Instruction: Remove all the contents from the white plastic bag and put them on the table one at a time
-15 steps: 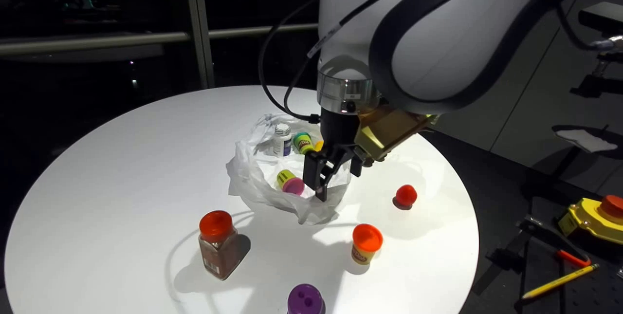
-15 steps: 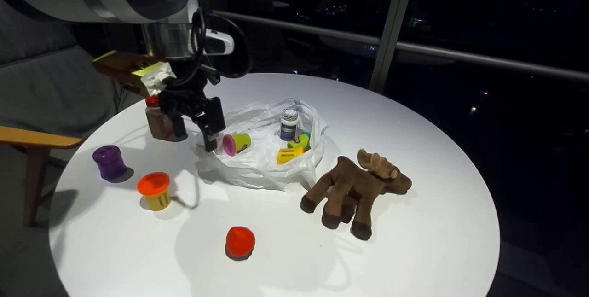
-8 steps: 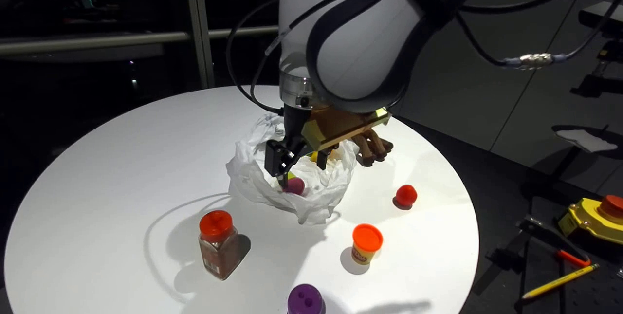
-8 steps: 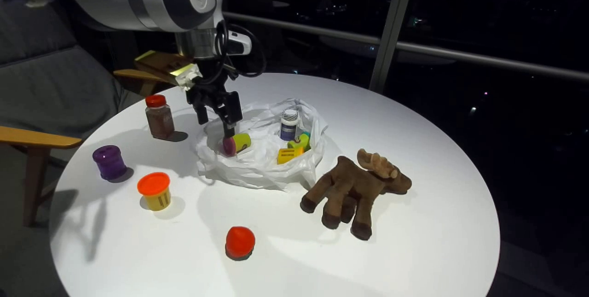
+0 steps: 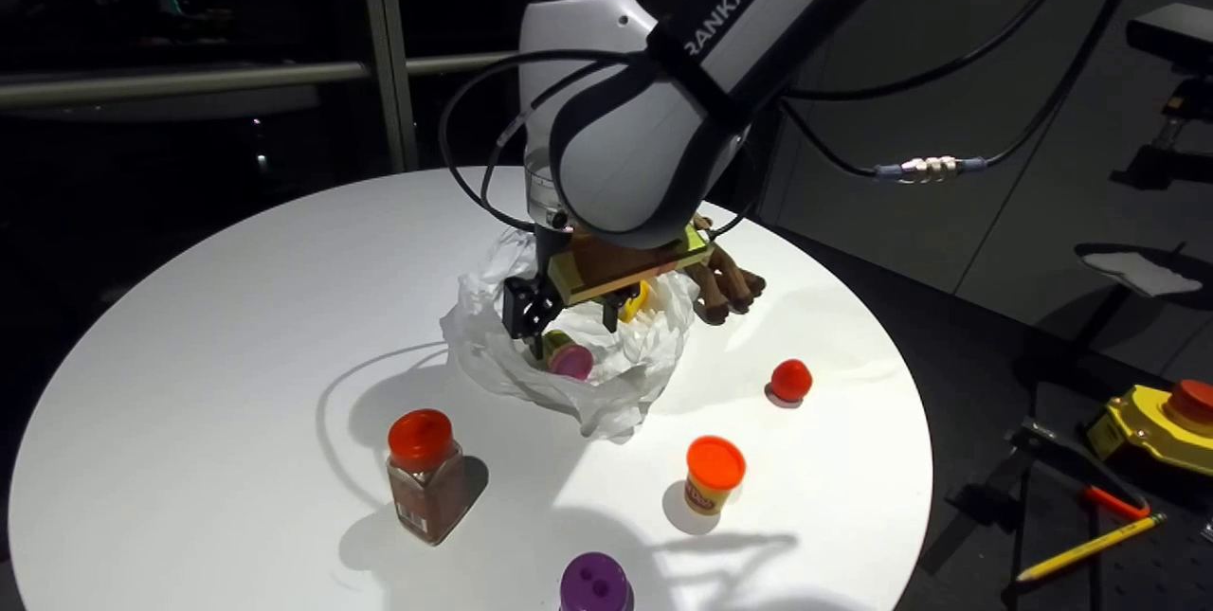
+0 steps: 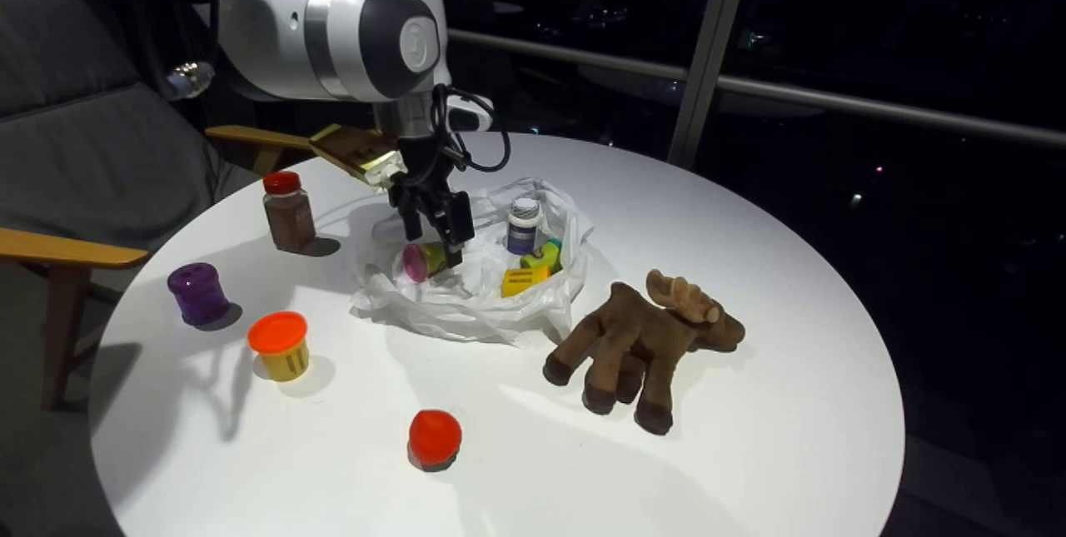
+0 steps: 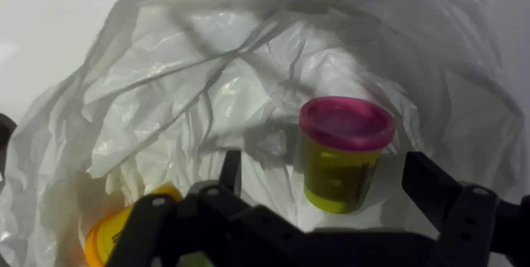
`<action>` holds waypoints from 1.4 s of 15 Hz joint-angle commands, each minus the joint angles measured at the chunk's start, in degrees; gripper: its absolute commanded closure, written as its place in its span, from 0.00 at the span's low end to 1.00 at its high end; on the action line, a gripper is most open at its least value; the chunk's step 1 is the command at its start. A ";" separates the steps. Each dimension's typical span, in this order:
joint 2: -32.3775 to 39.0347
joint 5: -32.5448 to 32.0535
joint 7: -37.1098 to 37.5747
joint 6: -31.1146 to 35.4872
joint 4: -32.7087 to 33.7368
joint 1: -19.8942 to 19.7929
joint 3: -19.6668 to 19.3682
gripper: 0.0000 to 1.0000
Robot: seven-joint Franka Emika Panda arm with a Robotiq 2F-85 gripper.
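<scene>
in an exterior view, near, on the table [image 6: 633,483], a red toy [image 6: 435,439]; farther right, a brown figure [image 6: 637,333]; beyond, the white bag [image 6: 466,322]; inside, in the wrist view, a pink-lidded tub [image 7: 343,163] between the gripper's [image 7: 323,157] widely parted fingers [image 7: 428,188].

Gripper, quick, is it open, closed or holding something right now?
Gripper: open, holding nothing; in the wrist view the pink-lidded tub shows between its fingers, with gaps either side.

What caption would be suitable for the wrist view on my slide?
Pink-lidded tub in a wrinkled white bag, seen between the fingers of the open gripper.
</scene>
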 commanded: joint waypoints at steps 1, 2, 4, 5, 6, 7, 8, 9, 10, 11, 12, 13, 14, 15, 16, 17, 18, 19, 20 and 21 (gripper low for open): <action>2.30 1.60 0.34 -1.99 3.83 -0.12 -0.40 0.00; 2.60 1.94 -0.48 -2.46 4.11 -0.51 0.16 0.02; 3.39 2.65 -1.70 -3.65 4.88 -1.02 1.11 0.27; 3.63 3.14 -2.35 -4.21 5.19 -1.26 1.60 0.30; 3.50 3.45 -2.65 -4.49 5.10 -1.30 1.86 0.40; 3.58 3.73 -2.82 -4.79 5.27 -1.29 2.01 0.47; 3.49 3.79 -2.69 -4.76 5.19 -1.15 1.89 0.55; 2.98 3.83 -2.65 -4.86 4.88 -1.13 1.86 0.63; 2.13 3.84 -2.39 -4.69 4.29 -1.14 1.65 0.70; 1.81 3.83 -2.16 -4.55 4.16 -1.12 1.45 0.77; 1.00 3.67 -1.67 -4.24 3.54 -1.05 0.99 0.77; 0.34 3.56 -1.21 -4.09 3.08 -1.00 0.59 0.77; -1.21 2.93 0.15 -3.82 1.76 -0.49 -0.70 0.77; -2.53 2.57 0.58 -3.94 0.73 -0.33 -1.29 0.77; -4.48 1.95 1.04 -4.07 -0.92 -0.01 -2.16 0.77; -6.32 1.56 1.03 -4.20 -2.51 0.01 -2.74 0.77; -8.87 1.28 0.70 -4.48 -4.90 -0.18 -3.09 0.77; -11.08 0.79 0.68 -4.53 -7.14 -0.22 -3.57 0.77; -14.04 0.21 0.47 -4.63 -10.43 -0.36 -3.93 0.77; -16.73 -0.38 0.17 -4.99 -13.52 -0.59 -4.07 0.77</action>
